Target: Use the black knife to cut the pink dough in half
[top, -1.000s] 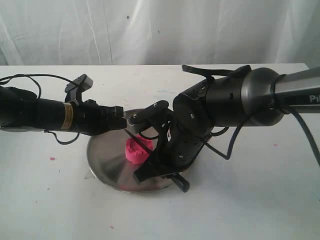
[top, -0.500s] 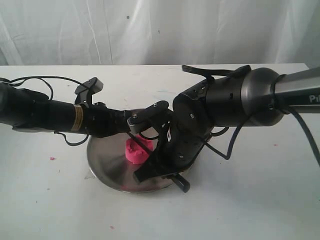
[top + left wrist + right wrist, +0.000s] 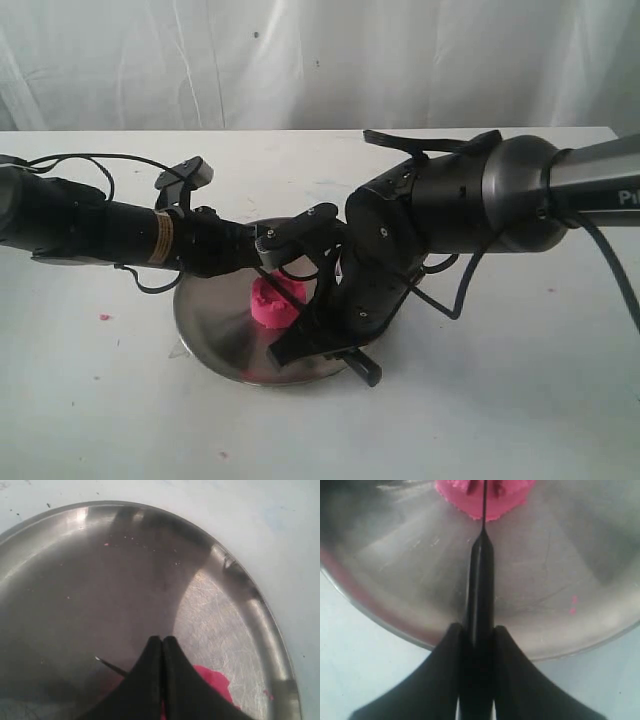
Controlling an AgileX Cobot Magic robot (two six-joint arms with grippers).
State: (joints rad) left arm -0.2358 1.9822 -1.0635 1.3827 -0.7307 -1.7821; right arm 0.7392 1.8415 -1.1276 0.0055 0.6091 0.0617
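Right gripper [image 3: 476, 630]: jaws are clamping the handle of the black knife [image 3: 479, 575], which is sitting squarely between them.
Black knife: its thin blade is running straight out from the jaws and pressing into the pink dough [image 3: 485, 497].
Left gripper [image 3: 163, 647]: jaws are pressing together, tip to tip, nothing showing between them; a sliver of pink is peeking just beside them.
Pink dough: it is sitting on the steel plate [image 3: 215, 325], between both grippers.
Steel plate: it is resting on the white table [image 3: 500, 400].
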